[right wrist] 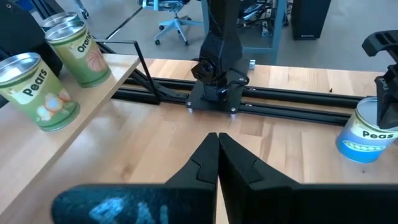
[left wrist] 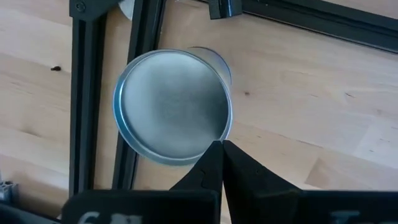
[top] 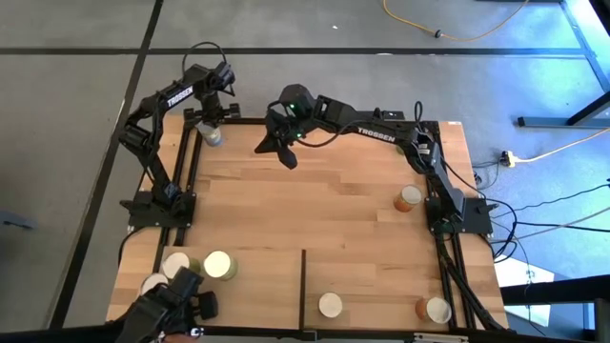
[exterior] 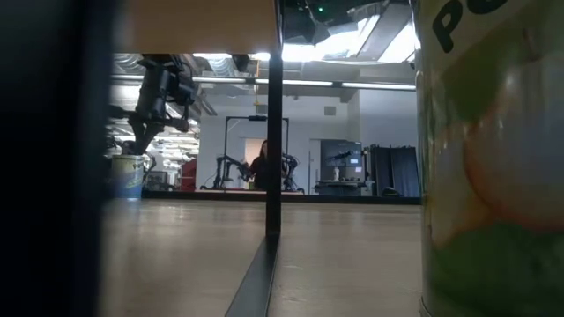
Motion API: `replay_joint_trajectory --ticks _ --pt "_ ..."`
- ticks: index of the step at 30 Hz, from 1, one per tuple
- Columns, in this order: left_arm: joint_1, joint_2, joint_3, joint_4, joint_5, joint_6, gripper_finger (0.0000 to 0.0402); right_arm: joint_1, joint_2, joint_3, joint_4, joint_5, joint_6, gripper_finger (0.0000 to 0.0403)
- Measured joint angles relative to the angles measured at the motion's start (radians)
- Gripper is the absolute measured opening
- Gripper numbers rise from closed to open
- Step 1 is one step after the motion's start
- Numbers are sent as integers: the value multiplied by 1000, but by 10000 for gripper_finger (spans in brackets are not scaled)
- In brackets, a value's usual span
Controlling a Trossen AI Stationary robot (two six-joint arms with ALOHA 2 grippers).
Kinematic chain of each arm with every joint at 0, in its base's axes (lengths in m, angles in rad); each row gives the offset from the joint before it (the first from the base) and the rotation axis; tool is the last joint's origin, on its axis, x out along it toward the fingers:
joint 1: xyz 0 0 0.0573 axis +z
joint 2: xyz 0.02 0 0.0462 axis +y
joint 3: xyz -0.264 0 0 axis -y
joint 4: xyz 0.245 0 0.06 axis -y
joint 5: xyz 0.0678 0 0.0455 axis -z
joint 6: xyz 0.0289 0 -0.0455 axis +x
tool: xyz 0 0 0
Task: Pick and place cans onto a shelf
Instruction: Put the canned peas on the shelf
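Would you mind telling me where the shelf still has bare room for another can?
The pale wood shelf is bare between the thin dark divider and the cans to its left. The shelf's left part is crowded: cans cluster there beside a dark object at the table's edge.

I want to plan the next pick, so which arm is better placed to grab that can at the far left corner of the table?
The left. Its gripper, fingers shut, hangs right above the can at the far-left corner; the left wrist view looks straight down on its lid. The right gripper, also shut, hovers over bare tabletop farther off.
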Motion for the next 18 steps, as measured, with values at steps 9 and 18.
replay_joint_trajectory --ticks 9,18 --pt "-21 -98 0 -4 54 82 0 0 -8 0 -21 0 -34 10" --pt "-127 -387 0 2 34 95 0 0 -36 95 -268 9 -230 10"
